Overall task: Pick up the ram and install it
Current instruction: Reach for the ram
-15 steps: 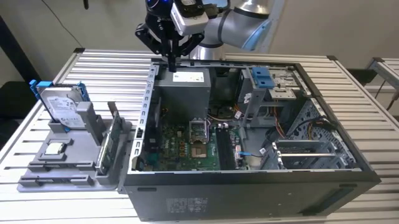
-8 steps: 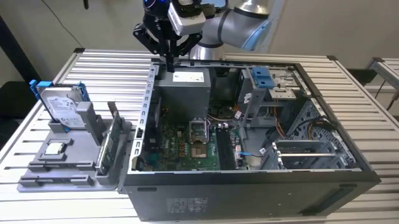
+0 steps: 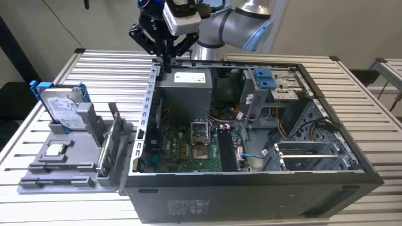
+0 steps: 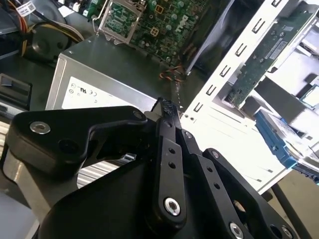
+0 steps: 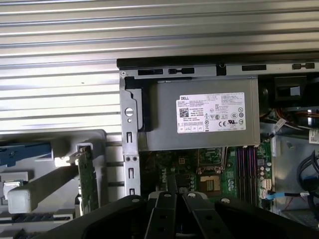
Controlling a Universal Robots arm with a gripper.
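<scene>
Hovers with the gripper [image 3: 168,66] pinched shut, tip to tip, over the open case [image 3: 251,193] rim beside the power supply [image 3: 185,89]. Has the ram [image 3: 115,118] well apart at eight o'clock in the exterior view, upright in the gray holder [image 3: 63,165] near the hard drive [image 3: 63,106]. Rests all on a ribbed metal table [image 3: 107,66], pale wall [image 3: 326,23] at twelve.

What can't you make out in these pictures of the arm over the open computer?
The ram: exterior view, standing edge-on in the grey holder, so its faces are hidden.
The motherboard: first wrist view, largely covered by the power supply and the gripper, jaws shut.
The hard drive: second wrist view, cut off by the picture's edge.
</scene>
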